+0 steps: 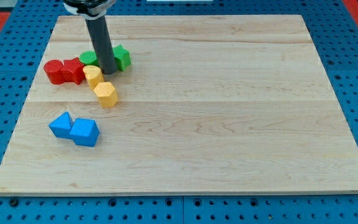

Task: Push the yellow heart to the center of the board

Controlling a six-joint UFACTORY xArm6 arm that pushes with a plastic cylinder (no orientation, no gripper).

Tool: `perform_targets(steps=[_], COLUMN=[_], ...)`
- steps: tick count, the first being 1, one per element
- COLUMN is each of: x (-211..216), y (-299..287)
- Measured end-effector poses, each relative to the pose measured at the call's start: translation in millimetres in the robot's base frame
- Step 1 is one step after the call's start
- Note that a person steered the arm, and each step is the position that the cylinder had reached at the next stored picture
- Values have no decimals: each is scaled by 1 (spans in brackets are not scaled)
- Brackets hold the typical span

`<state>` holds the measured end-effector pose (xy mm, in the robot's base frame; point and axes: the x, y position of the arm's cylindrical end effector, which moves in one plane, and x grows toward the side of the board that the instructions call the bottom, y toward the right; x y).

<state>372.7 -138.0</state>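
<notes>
hand: none, bare rod, nothing held | my tip (108,72) touching yellow heart (92,76), upper-left of table (229,124) | risk: shoving yellow hexagon (106,94) along, or glancing off into green blocks (122,57)

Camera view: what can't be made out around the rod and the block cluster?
- My tip: whether it touches the yellow heart cannot be told.
- Green blocks: the rod covers their middle, but two show, a cylinder and a star.
- Red blocks: pressed together, a cylinder and a star.
- Arm above the rod: cut off by the view's top.
- Yellow hexagon and blue blocks show fully.
</notes>
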Motion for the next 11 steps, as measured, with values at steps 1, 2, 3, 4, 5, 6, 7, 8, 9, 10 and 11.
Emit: perform_targets(steps=[1, 2, 3, 4, 5, 6, 7, 8, 9, 10, 11], x=[34, 83, 93, 97, 65, 34, 21, 6, 11, 18, 18], y=[66, 69, 36, -26, -50, -66, -81, -30, 19, 47, 47])
